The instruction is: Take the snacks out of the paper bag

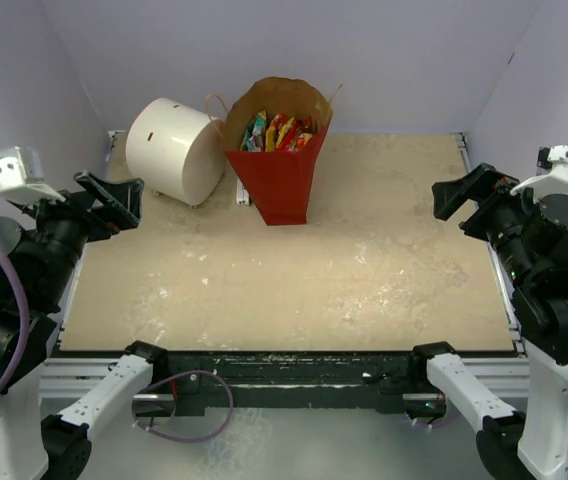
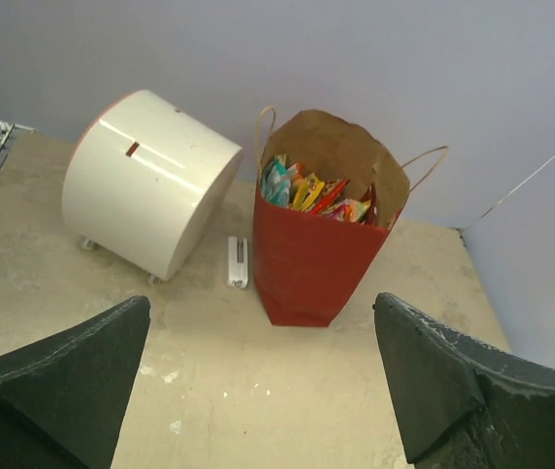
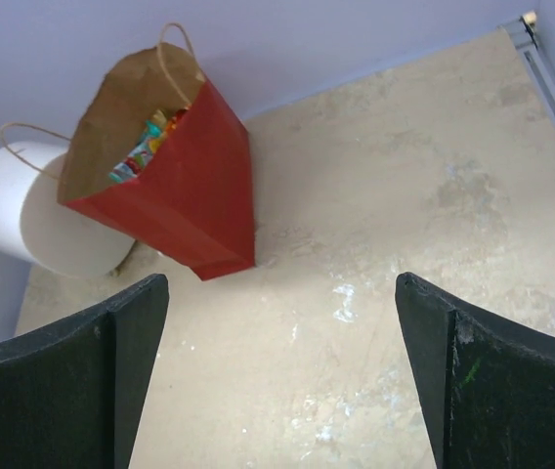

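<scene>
The red paper bag [image 1: 279,175] stands upright at the back middle of the table, its mouth open and brown inside. Several bright snack packets [image 1: 279,132] in orange, red, teal and yellow stick up inside it. The bag also shows in the left wrist view [image 2: 312,259] with the packets [image 2: 317,193], and in the right wrist view [image 3: 185,186]. My left gripper [image 1: 114,200] is open and empty at the table's left edge. My right gripper [image 1: 461,200] is open and empty at the right edge. Both are well away from the bag.
A white cylinder drum [image 1: 174,150] lies on its side just left of the bag. A small white object [image 2: 238,262] lies on the table between drum and bag. Metal rails run along the table's edges, and pale walls close the back and sides.
</scene>
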You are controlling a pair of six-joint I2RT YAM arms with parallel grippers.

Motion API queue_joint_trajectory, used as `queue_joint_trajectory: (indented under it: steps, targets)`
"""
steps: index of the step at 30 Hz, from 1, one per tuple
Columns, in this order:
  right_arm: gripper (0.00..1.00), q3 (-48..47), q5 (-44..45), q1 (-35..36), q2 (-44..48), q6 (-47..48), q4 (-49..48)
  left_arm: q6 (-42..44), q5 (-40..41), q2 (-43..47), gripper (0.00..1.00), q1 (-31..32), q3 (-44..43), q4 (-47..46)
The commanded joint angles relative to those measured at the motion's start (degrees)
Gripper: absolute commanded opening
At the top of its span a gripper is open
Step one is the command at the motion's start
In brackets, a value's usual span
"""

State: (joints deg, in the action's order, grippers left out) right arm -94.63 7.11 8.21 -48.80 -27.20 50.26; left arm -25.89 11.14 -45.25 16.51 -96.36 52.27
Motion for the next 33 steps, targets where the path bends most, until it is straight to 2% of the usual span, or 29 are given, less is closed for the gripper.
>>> queue_joint_trajectory:
  steps: [1,10,16,23,28,33]
  targets:
    - [1.0,0.02,5.55,0.09,-2.58,-1.68,2.38,1.19,-0.68,-3.5,0.99,-0.42,2.52,-2.7]
    - [1.0,4.93,11.12,0.2,-4.84,-2.88,0.12,2.5,-2.98,-11.9,0.99,-0.81,7.06,-7.79]
    - [1.0,6.02,9.08,0.2,-8.67,-4.87,-0.31,3.23,-6.85,-19.45,0.99,-1.18,7.98,-13.24]
    - [1.0,7.43,0.95,0.25,-12.25,-9.09,-3.93,4.68,-10.82,-32.16,0.99,-1.54,1.68,-17.93]
    - [1.0,10.02,-4.4,0.27,-15.56,-13.62,-7.22,4.53,-11.67,-43.97,0.99,-1.75,-7.88,-19.75]
    - [1.0,4.83,-2.72,0.27,-21.59,-10.51,-3.91,1.86,-14.0,-53.78,0.99,-2.99,-15.04,-23.97]
